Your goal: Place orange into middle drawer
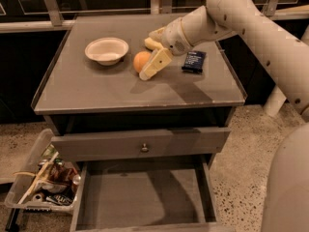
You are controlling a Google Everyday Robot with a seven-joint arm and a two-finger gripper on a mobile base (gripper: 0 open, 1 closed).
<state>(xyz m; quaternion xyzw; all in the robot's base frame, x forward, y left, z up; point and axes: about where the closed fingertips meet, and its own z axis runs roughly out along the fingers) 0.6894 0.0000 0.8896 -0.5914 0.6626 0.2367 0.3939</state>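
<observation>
Round orange (141, 61) sits just beside end effector (150, 66); middle drawer (145, 197) open.

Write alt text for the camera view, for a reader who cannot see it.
The gripper is low over the cabinet top, close beside the orange resting there. A white bowl and a dark packet also lie on top; below, the middle drawer stands open.
</observation>
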